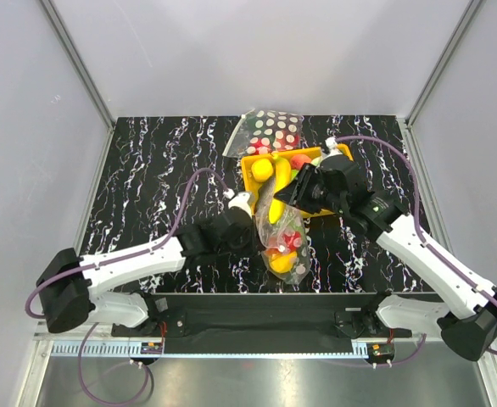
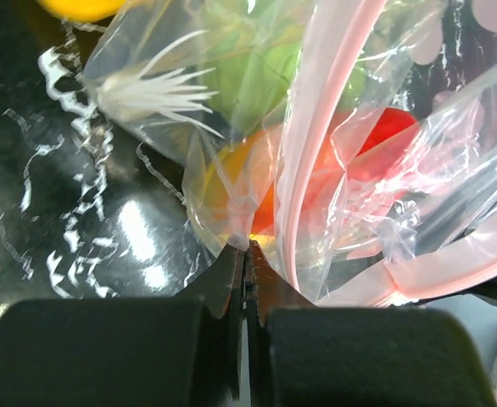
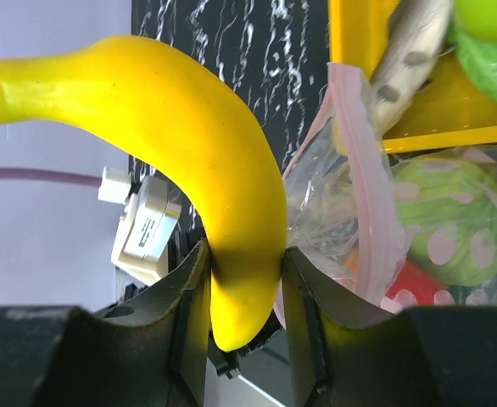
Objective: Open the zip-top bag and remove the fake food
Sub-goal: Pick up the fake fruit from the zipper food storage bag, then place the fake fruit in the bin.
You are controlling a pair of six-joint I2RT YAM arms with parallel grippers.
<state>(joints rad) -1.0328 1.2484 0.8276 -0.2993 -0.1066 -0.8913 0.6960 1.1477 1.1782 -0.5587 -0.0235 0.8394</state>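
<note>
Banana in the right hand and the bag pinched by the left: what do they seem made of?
The banana looks like hard moulded plastic: smooth, with a soft sheen and even yellow. The zip-top bag looks like thin clear plastic film: creased, glaring, see-through.

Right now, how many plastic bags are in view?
2. The clear pink-zip plastic bag is pinched in the left gripper; the polka-dot plastic bag lies behind the yellow tray.

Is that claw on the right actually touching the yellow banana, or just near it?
Touching. The right wrist view shows the banana wedged between both fingers of the right gripper.
</note>
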